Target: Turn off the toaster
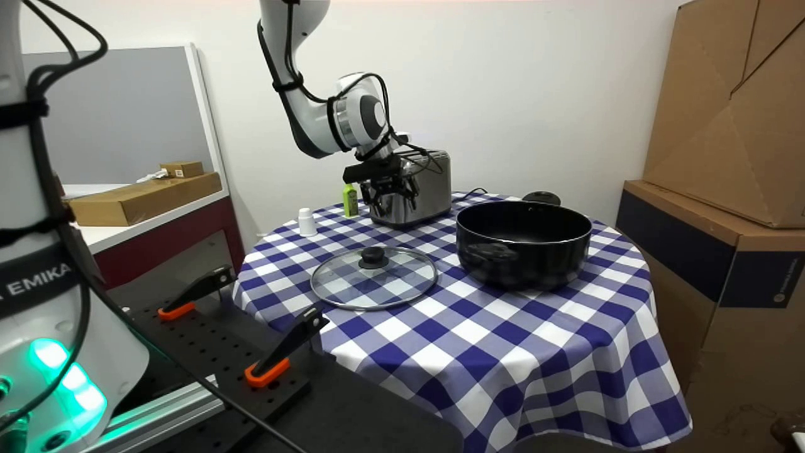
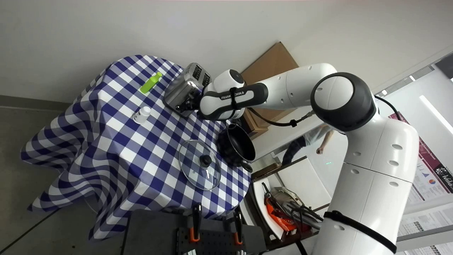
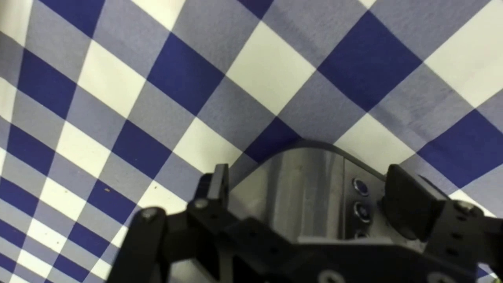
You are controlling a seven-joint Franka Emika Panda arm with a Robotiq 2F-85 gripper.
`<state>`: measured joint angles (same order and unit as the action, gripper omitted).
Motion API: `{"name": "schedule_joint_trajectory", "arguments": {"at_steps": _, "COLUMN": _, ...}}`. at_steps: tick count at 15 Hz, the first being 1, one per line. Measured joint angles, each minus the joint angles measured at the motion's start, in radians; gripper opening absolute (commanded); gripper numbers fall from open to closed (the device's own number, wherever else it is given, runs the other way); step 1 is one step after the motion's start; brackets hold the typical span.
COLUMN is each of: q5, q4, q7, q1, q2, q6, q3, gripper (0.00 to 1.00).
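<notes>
The shiny silver toaster stands at the back of the table in both exterior views [image 1: 434,182] [image 2: 178,88]. In the wrist view its rounded metal corner [image 3: 302,184] and a panel with round dark buttons [image 3: 362,211] lie between my fingers. My gripper is at the toaster's control end in both exterior views [image 1: 395,195] [image 2: 187,105]. In the wrist view my gripper [image 3: 308,179] is open, with its fingers wide apart around the toaster's corner. The right finger is close to the button panel; I cannot tell whether it touches. The gripper's body hides the lower part of the panel.
A black pot [image 1: 523,251] stands in front of the toaster, with a glass lid [image 1: 374,283] lying beside it. A green bottle [image 2: 151,83] and a white bottle [image 2: 142,115] stand near the toaster. A wall is behind the table; cardboard boxes [image 1: 710,264] stand beside it.
</notes>
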<state>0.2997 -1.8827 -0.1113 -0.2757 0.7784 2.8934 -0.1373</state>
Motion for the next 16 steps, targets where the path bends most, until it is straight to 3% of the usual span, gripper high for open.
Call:
{"name": "schedule_joint_trajectory", "arguments": {"at_steps": 3, "q5": -0.077, "q4": -0.002, "q7": 0.110, "q1": 0.119, "q2": -0.051, "q6": -0.130, "q3": 0.141, "gripper": 1.00}}
{"name": "schedule_joint_trajectory", "arguments": {"at_steps": 6, "q5": -0.179, "q4": -0.006, "q7": 0.172, "q1": 0.215, "q2": -0.133, "q6": -0.294, "q3": 0.228, "gripper": 1.00}}
{"name": "schedule_joint_trajectory", "arguments": {"at_steps": 10, "q5": -0.313, "q4": -0.026, "q7": 0.175, "q1": 0.278, "q2": -0.269, "q6": -0.557, "q3": 0.248, "gripper": 1.00}}
{"name": "schedule_joint_trajectory", "arguments": {"at_steps": 16, "q5": -0.411, "q4": -0.102, "q7": 0.034, "q1": 0.281, "q2": -0.461, "q6": -0.896, "q3": 0.228, "gripper": 1.00}}
